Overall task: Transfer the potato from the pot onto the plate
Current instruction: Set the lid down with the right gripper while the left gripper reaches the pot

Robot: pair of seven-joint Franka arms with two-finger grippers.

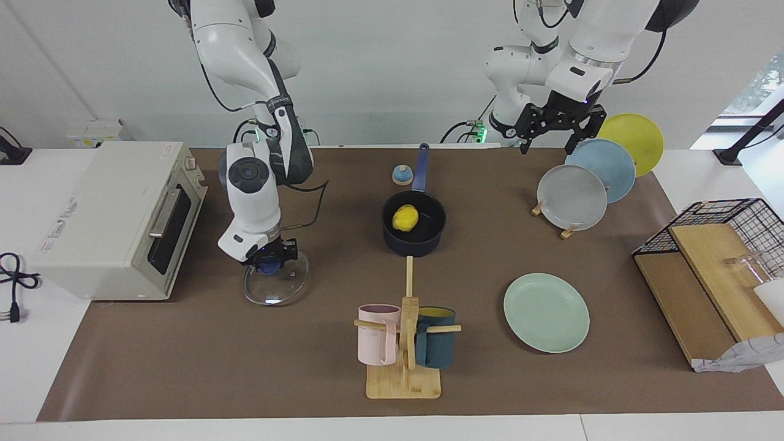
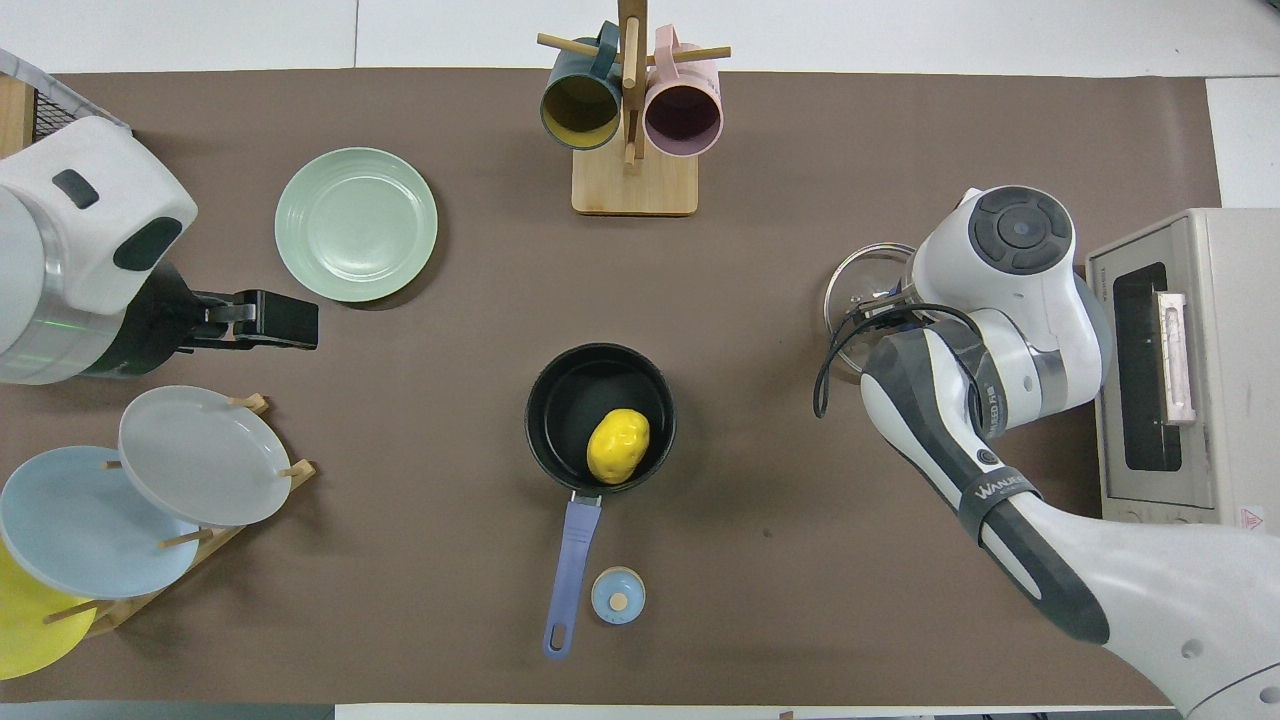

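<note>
The yellow potato (image 1: 405, 217) (image 2: 617, 446) lies inside the dark blue pot (image 1: 429, 237) (image 2: 570, 395), whose long handle points toward the robots. The pale green plate (image 1: 546, 312) (image 2: 356, 224) sits bare on the mat, farther from the robots and toward the left arm's end. My left gripper (image 1: 546, 147) (image 2: 290, 322) hangs open in the air beside the plate rack, with nothing in it. My right gripper (image 1: 269, 262) is shut on the blue knob of a glass lid (image 1: 278, 291) (image 2: 858, 285), low at the mat next to the toaster oven.
A toaster oven (image 1: 116, 217) stands at the right arm's end. A mug tree (image 1: 404, 343) with a pink and a teal mug stands farther out than the pot. A rack (image 1: 572, 196) holds grey, blue and yellow plates. A small blue knob (image 1: 402, 176) lies beside the pot's handle. A wire basket (image 1: 729, 226) with wooden boards sits at the left arm's end.
</note>
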